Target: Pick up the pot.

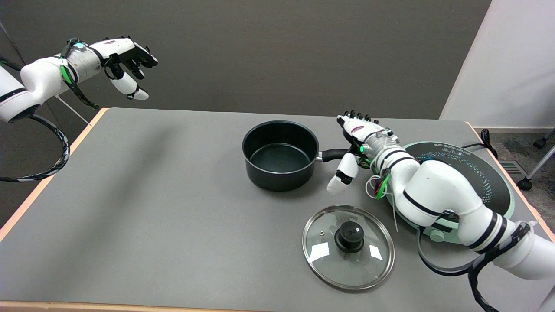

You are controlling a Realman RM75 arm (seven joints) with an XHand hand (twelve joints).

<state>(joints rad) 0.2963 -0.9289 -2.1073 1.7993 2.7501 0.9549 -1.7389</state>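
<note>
Head view: the pot (pixel 280 155) sits upright mid-bench, its handle (pixel 336 154) pointing right, toward the right hand (pixel 357 143), probably to suit a side grasp. The hand spreads over the handle's end, fingers (pixel 342 174) apart, gripping nothing yet. The glass lid (pixel 348 246) lies nearer. Grey bench (pixel 151 208), dark wall behind.

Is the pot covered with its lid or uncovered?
Uncovered. The pot stands upright with its dark inside visible, and the glass lid lies flat on the table, apart from it.
</note>
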